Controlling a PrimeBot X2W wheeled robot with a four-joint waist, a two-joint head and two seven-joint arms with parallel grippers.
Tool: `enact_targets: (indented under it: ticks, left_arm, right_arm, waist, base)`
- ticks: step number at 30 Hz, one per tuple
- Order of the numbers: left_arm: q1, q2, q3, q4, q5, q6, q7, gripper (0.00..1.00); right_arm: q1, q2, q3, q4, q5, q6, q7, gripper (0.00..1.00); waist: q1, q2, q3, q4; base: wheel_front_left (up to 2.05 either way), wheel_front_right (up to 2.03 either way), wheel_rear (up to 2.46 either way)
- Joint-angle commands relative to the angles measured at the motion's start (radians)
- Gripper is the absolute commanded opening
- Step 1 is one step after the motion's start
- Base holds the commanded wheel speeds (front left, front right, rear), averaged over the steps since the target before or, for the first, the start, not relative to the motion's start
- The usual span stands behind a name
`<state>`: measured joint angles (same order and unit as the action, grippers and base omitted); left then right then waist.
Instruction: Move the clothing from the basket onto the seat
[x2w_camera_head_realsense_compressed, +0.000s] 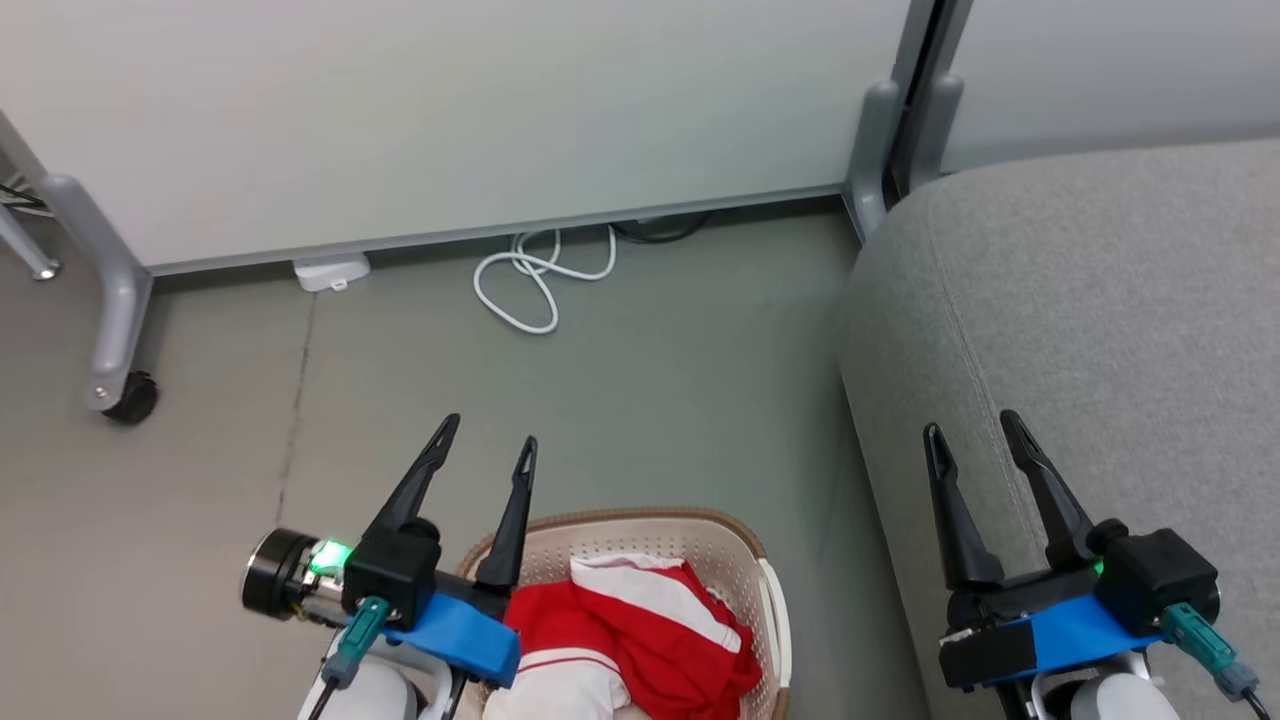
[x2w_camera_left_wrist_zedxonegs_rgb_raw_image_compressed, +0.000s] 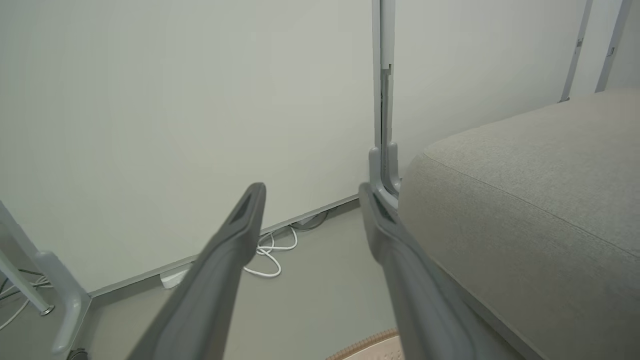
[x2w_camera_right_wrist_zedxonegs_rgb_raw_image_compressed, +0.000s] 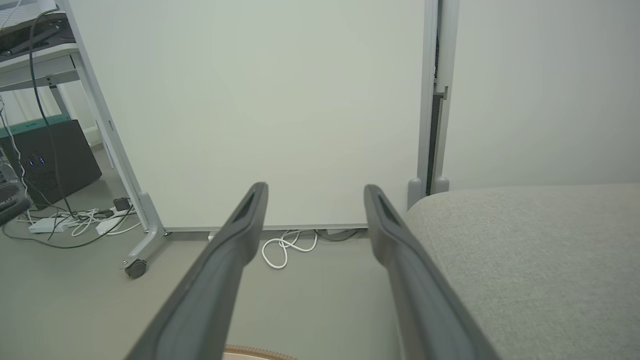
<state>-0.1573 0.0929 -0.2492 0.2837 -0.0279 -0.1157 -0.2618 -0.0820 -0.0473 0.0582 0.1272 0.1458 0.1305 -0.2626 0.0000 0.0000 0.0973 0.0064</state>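
Basket (x2w_camera_head_realsense_compressed: 722, 552) and clothing (x2w_camera_head_realsense_compressed: 660, 625) — partly beyond bottom edge

The head view looks steeply down from above: floor (x2w_camera_head_realsense_compressed: 650, 400) in the middle, basket (x2w_camera_head_realsense_compressed: 640, 517) at its bottom edge, seat (x2w_camera_head_realsense_compressed: 1100, 300) at right, panel (x2w_camera_head_realsense_compressed: 450, 100) along the top. The left wrist view sits low, facing the panel past the left gripper (x2w_camera_left_wrist_zedxonegs_rgb_raw_image_compressed: 310, 187), just above the basket's rim and near the seat's corner. The right wrist view faces likewise past the right gripper (x2w_camera_right_wrist_zedxonegs_rgb_raw_image_compressed: 315, 186), seat at its right. All three share the cable (x2w_camera_head_realsense_compressed: 530, 290) at the panel's foot.
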Motion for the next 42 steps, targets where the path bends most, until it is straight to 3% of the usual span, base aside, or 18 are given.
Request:
enact_targets:
  ticks: [1, 10, 24, 42]
  left_arm:
    - [-0.027, 0.01, -0.013, 0.01, 0.006, -0.008, -0.005, 1.0]
    - [-0.181, 0.057, -0.128, 0.125, 0.007, -0.016, -0.004, 1.0]
    - [-0.426, 0.159, -0.423, 0.384, -0.063, -0.015, -0.004, 1.0]
    - [-0.711, 0.176, -0.862, 0.758, -0.206, -0.015, -0.004, 1.0]
  right_arm:
    - [-0.015, -0.006, 0.004, -0.008, -0.006, 0.0, -0.003, 1.0]
    - [-0.071, -0.005, 0.025, -0.064, -0.018, 0.0, -0.003, 1.0]
    - [-0.182, -0.005, 0.049, -0.163, -0.027, 0.0, -0.003, 1.0]
    - [-0.271, -0.005, 0.065, -0.286, -0.04, 0.0, -0.003, 1.0]
  waist:
    - [0.0, 0.0, 0.011, -0.006]
    - [0.0, 0.0, 0.14, -0.085]
    - [0.0, 0.0, 0.381, -0.217]
    - [0.0, 0.0, 0.66, -0.26]
  base:
    - [0.0, 0.0, 0.0]
    - [0.0, 0.0, 0.0]
    - [0.0, 0.0, 0.0]
    - [0.0, 0.0, 0.0]
